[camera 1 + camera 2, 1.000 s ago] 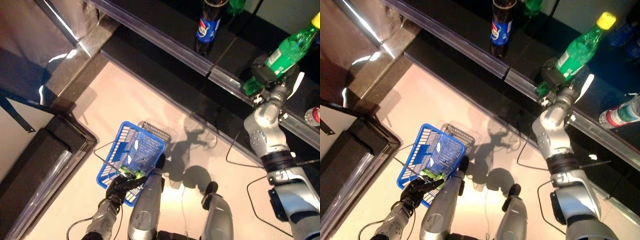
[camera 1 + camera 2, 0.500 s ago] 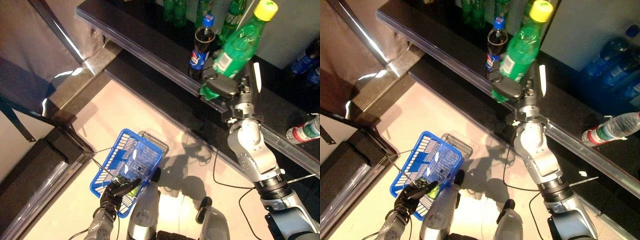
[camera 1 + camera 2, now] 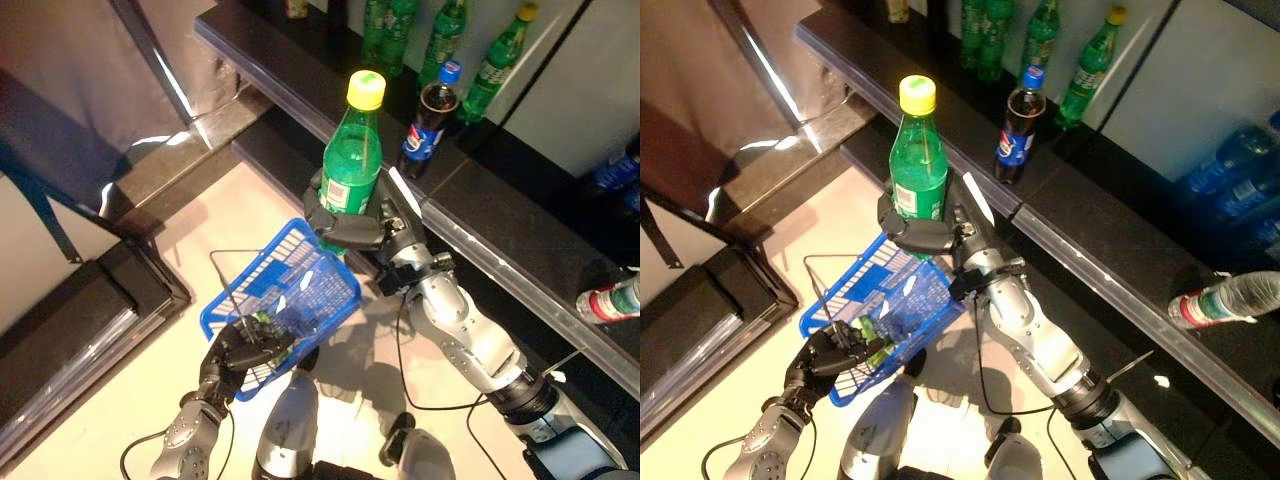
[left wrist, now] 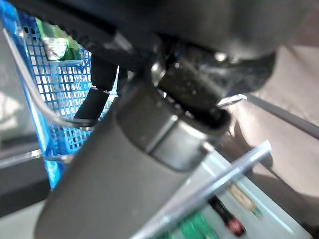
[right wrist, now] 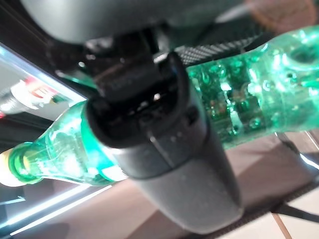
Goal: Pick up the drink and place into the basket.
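Note:
My right hand is shut on a green bottle with a yellow cap and holds it upright right above the far edge of the blue basket. The bottle also shows in the right wrist view, with the hand's fingers wrapped round it. My left hand is shut on the basket's thin wire handles and holds the basket raised in front, off the floor. A green thing lies in the basket near my left hand. The basket's blue mesh shows in the left wrist view.
A black shelf runs across the back with a dark cola bottle and green bottles on it. A clear bottle with a red band lies at the right. A dark low unit stands at the left on the pale floor.
My right hand has carried the green bottle from the shelf up and left to just over the basket, and the bottle now stands upright. The basket has risen a little. The camera has shifted.

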